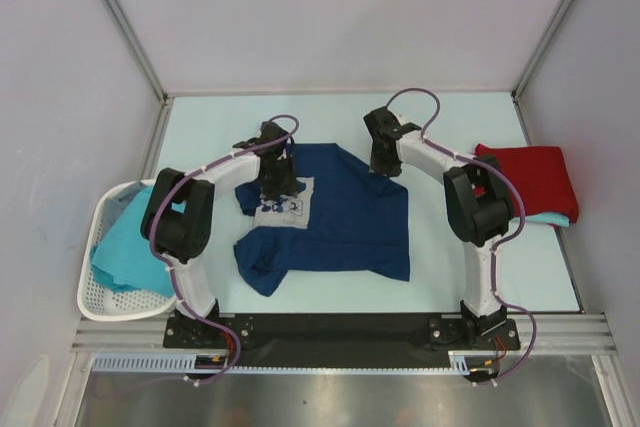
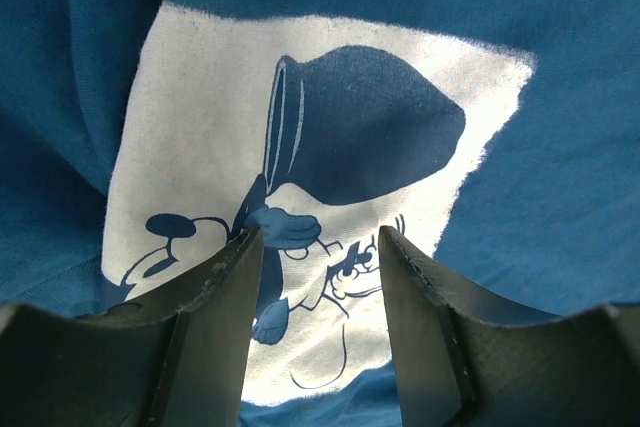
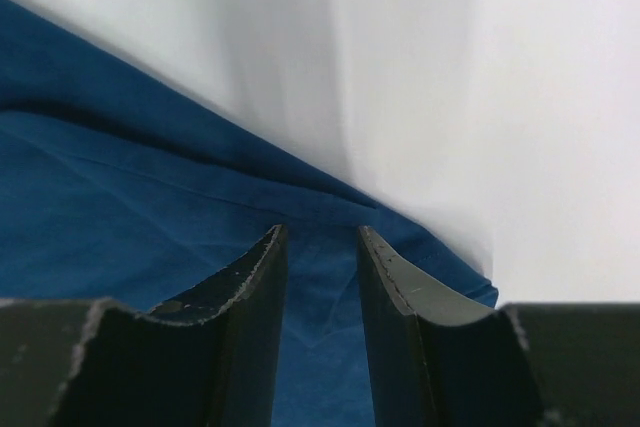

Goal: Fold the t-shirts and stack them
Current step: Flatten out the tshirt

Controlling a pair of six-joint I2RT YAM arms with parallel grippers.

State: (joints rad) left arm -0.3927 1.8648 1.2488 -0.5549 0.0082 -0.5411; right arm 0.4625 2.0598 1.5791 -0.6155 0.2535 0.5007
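A navy blue t-shirt lies partly folded and rumpled in the middle of the table, its pale grey chest print facing up. My left gripper hovers over that print, open, with nothing between its fingers. My right gripper is at the shirt's far right edge, open, with the blue cloth lying under the gap between its jaws. A folded red t-shirt rests on a folded turquoise one at the right. More turquoise t-shirts lie in the basket.
A white perforated basket stands at the table's left near corner. The pale table top is bounded by grey walls at the back and sides. Both arm bases sit on the black rail at the near edge.
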